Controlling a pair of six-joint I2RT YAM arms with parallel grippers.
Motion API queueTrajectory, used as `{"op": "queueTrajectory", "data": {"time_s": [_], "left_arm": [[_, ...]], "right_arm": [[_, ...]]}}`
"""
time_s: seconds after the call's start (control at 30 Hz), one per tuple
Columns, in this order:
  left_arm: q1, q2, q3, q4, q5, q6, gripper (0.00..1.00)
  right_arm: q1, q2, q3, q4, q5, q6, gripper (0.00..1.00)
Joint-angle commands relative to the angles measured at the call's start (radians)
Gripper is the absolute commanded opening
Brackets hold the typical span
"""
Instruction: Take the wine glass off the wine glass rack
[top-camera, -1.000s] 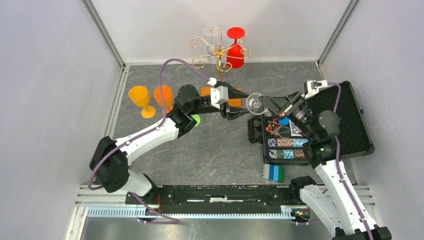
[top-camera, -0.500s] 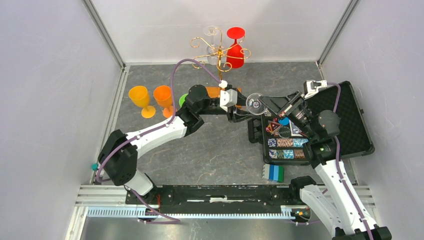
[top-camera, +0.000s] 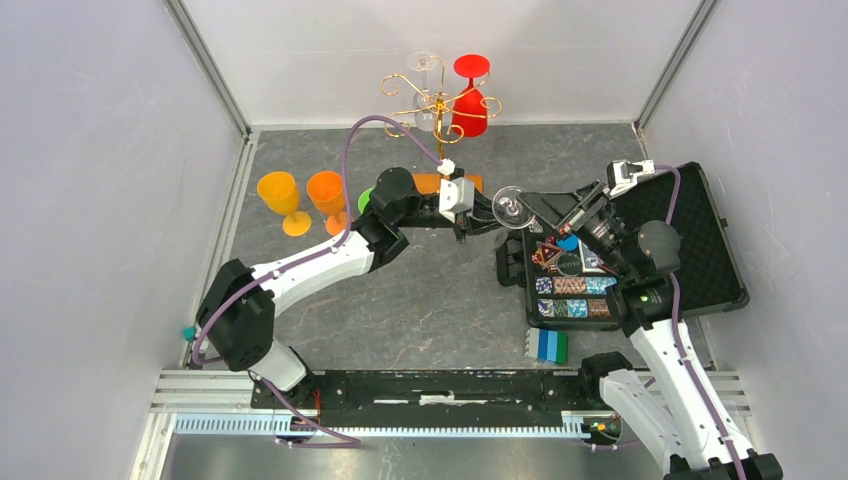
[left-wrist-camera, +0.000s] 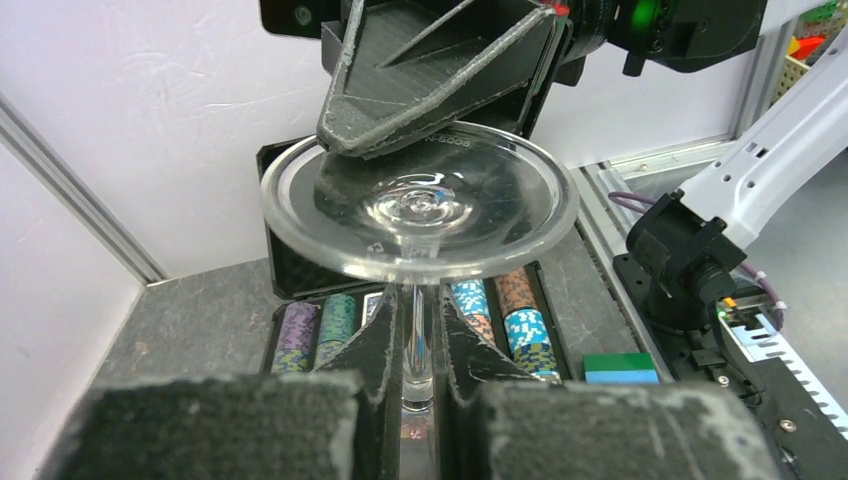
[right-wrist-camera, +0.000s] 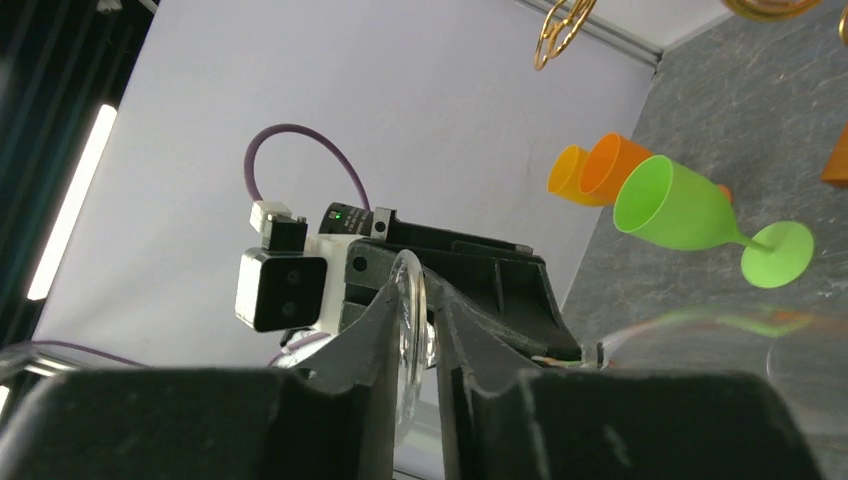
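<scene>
A clear wine glass (top-camera: 508, 208) is held upside down in the air between my two grippers, right of the gold wine glass rack (top-camera: 437, 100). My right gripper (top-camera: 530, 208) is opening at the rim of its round foot (right-wrist-camera: 408, 275). My left gripper (top-camera: 485, 215) is shut on the thin stem (left-wrist-camera: 418, 340), just below the foot (left-wrist-camera: 420, 205). The bowl hangs below my left fingers. The rack on its orange-brown base (top-camera: 432, 183) still carries another clear glass (top-camera: 424, 62) and a red glass (top-camera: 470, 105), both hanging.
Two orange glasses (top-camera: 283, 192) (top-camera: 325, 190) and a green glass (right-wrist-camera: 690, 210) stand left of my left arm. An open black case (top-camera: 690, 240) with poker chips (left-wrist-camera: 520, 325) lies under my right arm. A blue and green block (top-camera: 547, 345) lies at its near edge.
My left arm has swung right towards the glass and its fingers have come in round the stem. My right arm and the glass have stayed in place.
</scene>
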Motion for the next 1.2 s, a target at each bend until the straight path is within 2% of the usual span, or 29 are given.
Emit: {"op": "queueTrajectory", "data": {"time_s": [0.0, 0.07, 0.13, 0.17, 0.23, 0.4, 0.63, 0.73, 0.87, 1.03, 1.17], "left_arm": [[-0.007, -0.008, 0.029, 0.071, -0.006, -0.041, 0.02], [-0.007, -0.021, 0.016, 0.087, -0.023, -0.055, 0.02], [-0.007, -0.038, 0.003, 0.092, -0.044, -0.066, 0.02], [-0.007, -0.049, -0.003, 0.091, -0.057, -0.073, 0.02], [-0.007, -0.070, -0.011, 0.090, -0.100, -0.083, 0.02], [-0.008, -0.137, -0.037, 0.098, -0.270, -0.195, 0.02], [-0.007, -0.247, -0.047, 0.131, -0.620, -0.388, 0.02], [-0.007, -0.280, -0.049, 0.149, -0.763, -0.534, 0.02], [-0.007, -0.284, -0.053, 0.197, -0.879, -0.689, 0.02], [-0.007, -0.279, -0.074, 0.262, -0.952, -0.812, 0.02], [-0.007, -0.283, -0.097, 0.288, -1.001, -0.891, 0.02]], "right_arm": [[0.004, -0.004, 0.012, 0.061, 0.002, -0.015, 0.45], [0.005, -0.009, 0.005, 0.052, 0.019, -0.027, 0.69], [0.005, -0.022, -0.008, 0.038, 0.049, -0.049, 0.84], [0.005, -0.033, -0.021, 0.037, 0.067, -0.056, 0.90], [0.004, -0.066, -0.055, 0.056, 0.114, -0.077, 0.95], [0.005, -0.158, -0.120, 0.029, 0.229, -0.162, 0.98], [0.005, -0.208, -0.204, 0.031, 0.216, -0.207, 0.98], [0.005, -0.191, -0.283, 0.171, 0.172, -0.122, 0.98], [0.020, -0.119, -0.348, 0.475, 0.114, -0.009, 0.98], [0.096, -0.049, -0.293, 0.691, 0.116, -0.019, 0.98], [0.139, -0.028, -0.273, 0.782, 0.161, -0.028, 0.98]]}}
